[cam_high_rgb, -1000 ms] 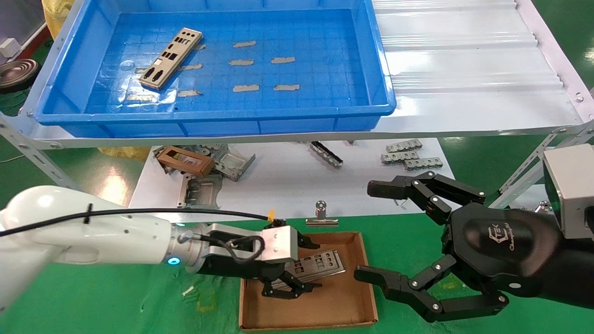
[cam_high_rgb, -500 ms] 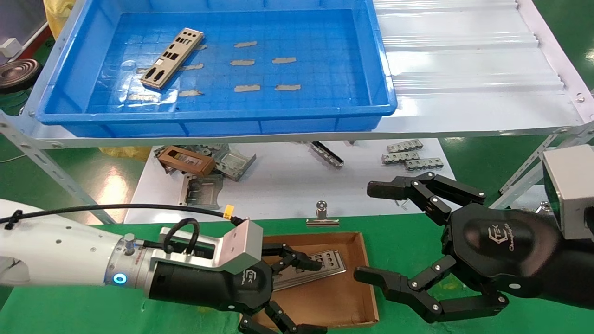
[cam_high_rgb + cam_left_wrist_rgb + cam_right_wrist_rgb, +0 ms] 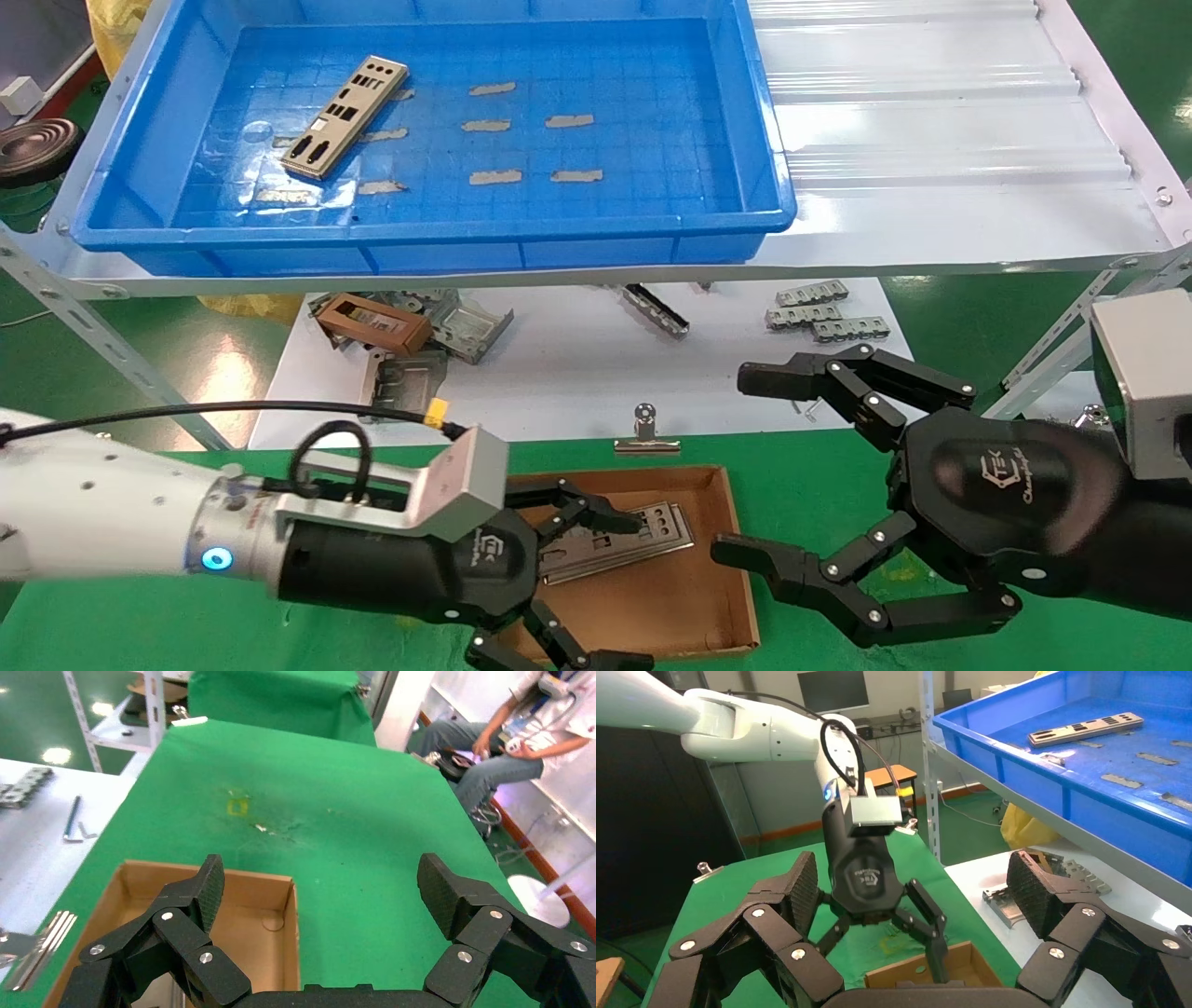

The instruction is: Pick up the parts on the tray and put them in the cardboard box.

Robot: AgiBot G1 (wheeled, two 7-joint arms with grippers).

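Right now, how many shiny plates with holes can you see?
3: one plate lies in the blue tray; two overlapping plates lie in the cardboard box. More could hide under the left gripper.

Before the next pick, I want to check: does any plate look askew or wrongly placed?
Yes. The plate in the cardboard box lies crooked, apparently overlapping another plate. The plate in the tray lies diagonally. The left gripper is open above the box.

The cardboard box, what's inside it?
Inside the cardboard box lie two silver parts, one overlapping the other. The left gripper, fingers open, hangs over the box's left side and hides that bit of the floor.
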